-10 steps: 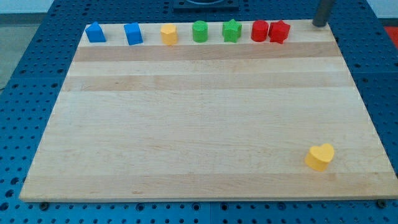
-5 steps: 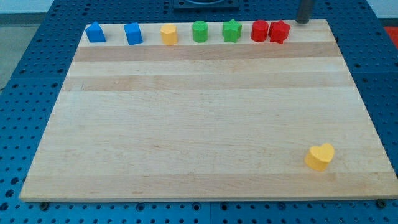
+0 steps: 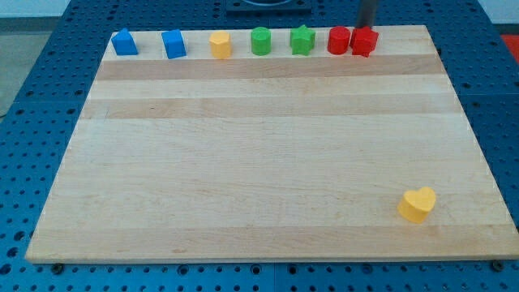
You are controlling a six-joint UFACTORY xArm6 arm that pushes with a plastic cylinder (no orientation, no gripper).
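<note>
My tip (image 3: 364,27) comes down at the view's top edge, just behind the red star block (image 3: 364,41), close to it or touching it. A red cylinder block (image 3: 339,40) presses against the star's left side. Leftward along the board's top edge stand a green star block (image 3: 302,40), a green cylinder block (image 3: 260,40), a yellow block (image 3: 220,45) and two blue blocks (image 3: 173,44) (image 3: 124,43). A yellow heart block (image 3: 417,204) lies alone near the board's bottom right corner, far from the tip.
The wooden board (image 3: 259,154) rests on a blue perforated table (image 3: 24,122) that surrounds it on all sides.
The rod has slid left along the top edge, from just inside the board's top right corner to just behind the red star. No block has moved.
</note>
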